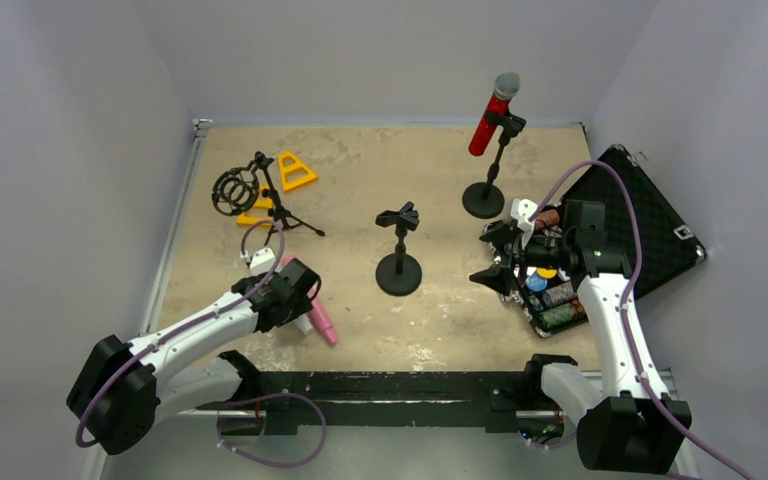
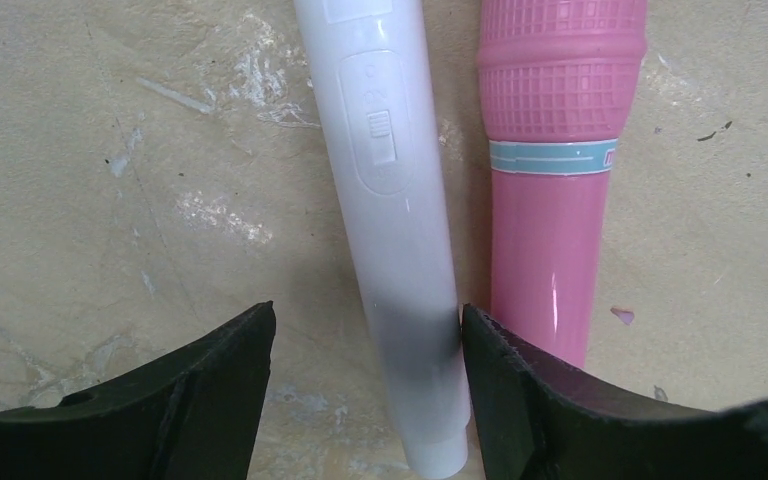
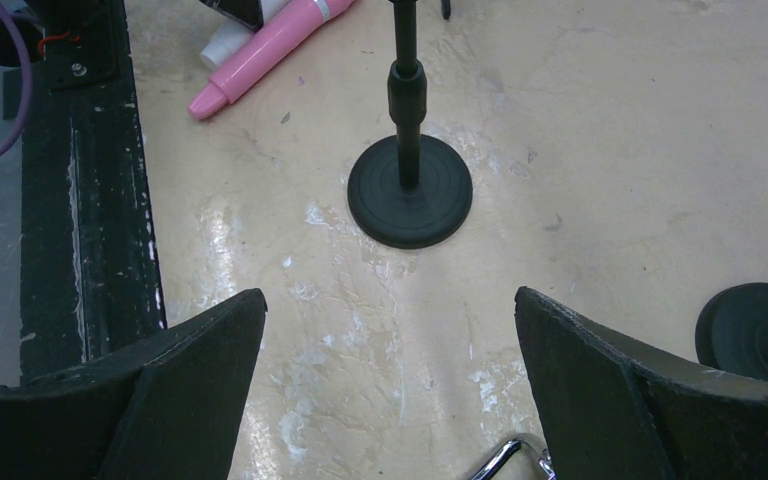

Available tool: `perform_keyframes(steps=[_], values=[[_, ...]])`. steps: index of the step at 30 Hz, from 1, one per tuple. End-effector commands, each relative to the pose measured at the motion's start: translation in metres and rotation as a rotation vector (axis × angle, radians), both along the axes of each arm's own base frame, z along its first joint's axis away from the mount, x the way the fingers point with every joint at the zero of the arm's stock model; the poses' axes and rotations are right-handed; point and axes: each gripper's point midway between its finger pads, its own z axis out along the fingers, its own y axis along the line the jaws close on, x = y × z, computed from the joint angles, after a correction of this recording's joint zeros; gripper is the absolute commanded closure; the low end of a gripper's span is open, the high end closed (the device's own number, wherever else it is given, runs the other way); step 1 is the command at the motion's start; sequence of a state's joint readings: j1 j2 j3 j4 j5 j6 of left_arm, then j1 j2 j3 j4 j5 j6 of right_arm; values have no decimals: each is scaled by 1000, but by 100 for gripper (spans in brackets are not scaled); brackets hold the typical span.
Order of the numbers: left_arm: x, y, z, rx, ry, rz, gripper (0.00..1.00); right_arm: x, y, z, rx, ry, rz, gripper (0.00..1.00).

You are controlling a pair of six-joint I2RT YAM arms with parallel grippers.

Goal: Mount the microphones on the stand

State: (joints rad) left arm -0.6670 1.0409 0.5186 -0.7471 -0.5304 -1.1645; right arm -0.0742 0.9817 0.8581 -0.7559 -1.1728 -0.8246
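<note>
- The left pincer (image 2: 365,315) is held low over the bench (image 1: 440,320) at the near left, its jaws spread to either side of the white microphone (image 2: 390,200).
- The right jaw is seen touching, or all but touching, the white barrel; the left jaw is kept apart from it, with bare bench showing between.
- The white microphone is laid flat on the bench, switch side up.
- The pink microphone (image 2: 555,200) is laid just beside it, outside the right jaw and roughly parallel.
- The red microphone (image 1: 488,118) is clipped, tilted, mesh head up, in the far stand (image 1: 484,198) at the back right.
- A middle stand (image 1: 398,272) with a round base is set upright at the centre of the bench.
- The right pincer (image 3: 390,298) is held spread wide above the bench at the right, with nothing between its jaws, and is faced towards the middle stand.
- A small tripod (image 1: 278,205) with a ring mount is placed at the far left, next to a yellow wedge (image 1: 295,170).
- An open black case (image 1: 650,215) is laid at the right edge.
</note>
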Motion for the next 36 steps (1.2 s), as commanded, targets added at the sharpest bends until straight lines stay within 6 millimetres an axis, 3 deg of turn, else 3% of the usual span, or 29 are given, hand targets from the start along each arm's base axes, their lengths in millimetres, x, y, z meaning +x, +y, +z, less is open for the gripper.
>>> perform_keyframes(steps=[1, 13, 18, 20, 23, 26, 30, 36], values=[[12, -7, 8, -23, -18, 50, 28, 2, 1, 12, 10, -33, 12, 1], [11, -8, -7, 27, 72, 85, 32, 0, 1, 13, 12, -38, 16, 1], [12, -9, -7, 24, 69, 85, 44, -1, 1, 15, 12, -44, 19, 1], [11, -7, -7, 23, 67, 88, 55, -1, 1, 15, 13, -45, 18, 1], [8, -4, -8, 5, 49, 104, 80, -1, 2, 15, 13, -45, 20, 1], [3, 0, -8, -14, 30, 113, 96, -2, 2, 16, 15, -47, 21, 1], [-2, 6, 9, -33, -10, 104, 100, -3, 2, 17, 17, -47, 22, 1], [-3, 3, 57, -135, -152, -17, 100, -4, 2, 17, 19, -49, 25, 1]])
